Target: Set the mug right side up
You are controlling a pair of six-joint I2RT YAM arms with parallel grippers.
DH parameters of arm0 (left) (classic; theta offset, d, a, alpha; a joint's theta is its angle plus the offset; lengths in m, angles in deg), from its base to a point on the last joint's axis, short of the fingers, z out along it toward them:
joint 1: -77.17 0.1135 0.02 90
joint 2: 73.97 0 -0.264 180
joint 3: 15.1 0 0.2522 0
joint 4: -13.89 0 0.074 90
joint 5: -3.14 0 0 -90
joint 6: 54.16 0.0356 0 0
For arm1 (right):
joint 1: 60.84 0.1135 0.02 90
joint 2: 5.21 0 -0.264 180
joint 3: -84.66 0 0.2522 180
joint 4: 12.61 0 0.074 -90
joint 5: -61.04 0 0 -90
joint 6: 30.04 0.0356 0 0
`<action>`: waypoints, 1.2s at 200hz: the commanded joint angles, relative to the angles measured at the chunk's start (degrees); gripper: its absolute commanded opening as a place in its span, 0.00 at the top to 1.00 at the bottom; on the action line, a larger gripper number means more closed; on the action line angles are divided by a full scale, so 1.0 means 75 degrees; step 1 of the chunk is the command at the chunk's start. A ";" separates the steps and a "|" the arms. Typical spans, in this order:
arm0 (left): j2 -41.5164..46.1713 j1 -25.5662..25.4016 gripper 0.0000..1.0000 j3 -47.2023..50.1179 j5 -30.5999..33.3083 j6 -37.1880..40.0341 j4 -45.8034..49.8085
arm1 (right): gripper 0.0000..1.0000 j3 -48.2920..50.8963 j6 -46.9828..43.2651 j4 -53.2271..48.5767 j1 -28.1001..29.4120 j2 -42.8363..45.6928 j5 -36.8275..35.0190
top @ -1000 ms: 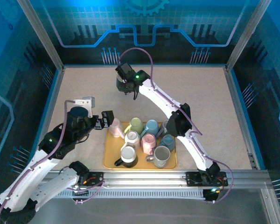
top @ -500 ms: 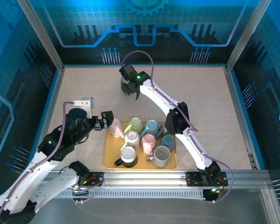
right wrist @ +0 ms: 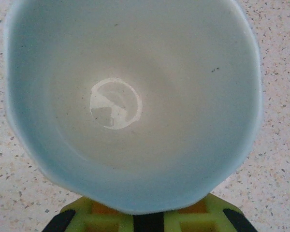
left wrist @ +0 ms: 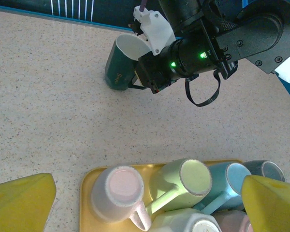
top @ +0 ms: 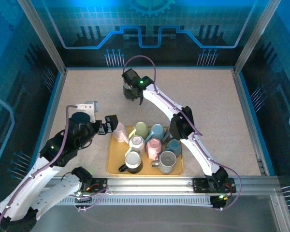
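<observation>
No text can be read; 1 small pale mark (left wrist: 117, 77) sits low on the side of the dark green mug (left wrist: 120, 63) (too small to make out)

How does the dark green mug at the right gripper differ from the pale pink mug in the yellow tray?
Place: the dark green mug is over bare table; the pale pink mug stands in a corner of the yellow tray.
Pose: the green mug tilts, mouth up; the pink mug seems base up.
Hold: the right gripper pinches the green mug's handle; nothing grips the pink mug.
Both are plain mugs.
</observation>
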 commanded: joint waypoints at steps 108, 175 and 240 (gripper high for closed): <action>0.0112 -0.0060 0.01 0.0116 0.0123 0.0188 -0.0155 | 1.00 -0.0344 -0.0013 -0.0254 0.0385 0.0211 -0.0329; 0.0061 -0.0050 0.01 0.0129 0.0210 0.0212 -0.0152 | 0.92 -0.0101 0.0024 -0.0319 0.0449 0.0290 -0.0299; 0.0057 -0.0028 0.01 0.0129 0.0274 0.0225 -0.0140 | 0.78 0.0009 0.0125 -0.0139 0.0434 0.0382 -0.0204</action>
